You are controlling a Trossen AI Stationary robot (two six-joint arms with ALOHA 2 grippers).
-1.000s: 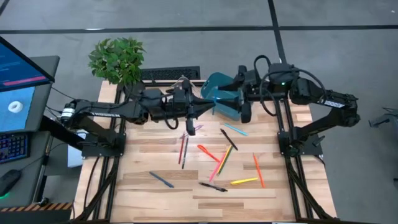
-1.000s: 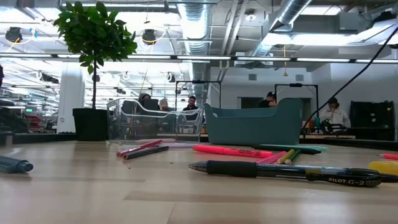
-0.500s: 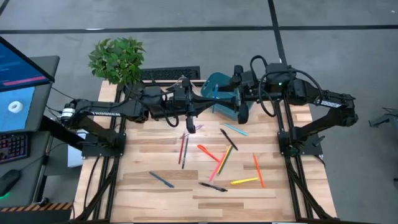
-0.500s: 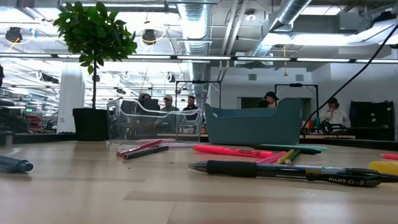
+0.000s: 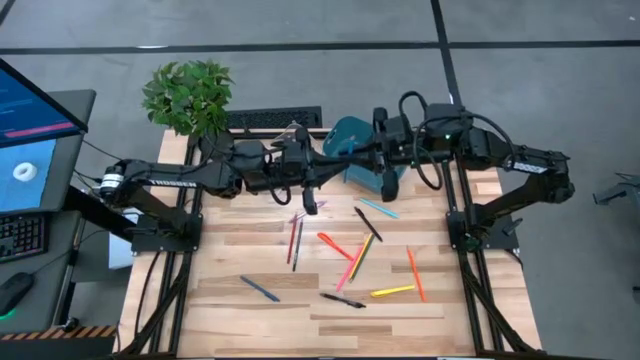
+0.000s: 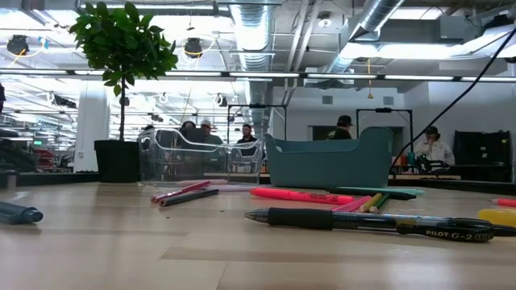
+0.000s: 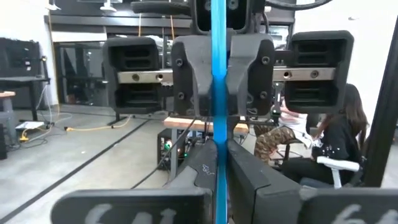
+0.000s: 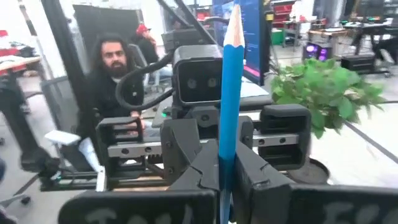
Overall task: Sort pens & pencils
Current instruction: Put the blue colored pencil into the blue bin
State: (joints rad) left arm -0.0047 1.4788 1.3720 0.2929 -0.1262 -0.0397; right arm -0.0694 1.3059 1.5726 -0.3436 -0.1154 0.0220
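High view: worktop with a teal bin at its far edge and loose pens scattered mid-board. Above the far side the two arms meet tip to tip beside the bin. Left claw and right claw are both clenched on one blue pencil, held upright between them in the wrist views, sharpened tip up.

Robotics lab: exposed ceiling ducts, seated people, monitor.
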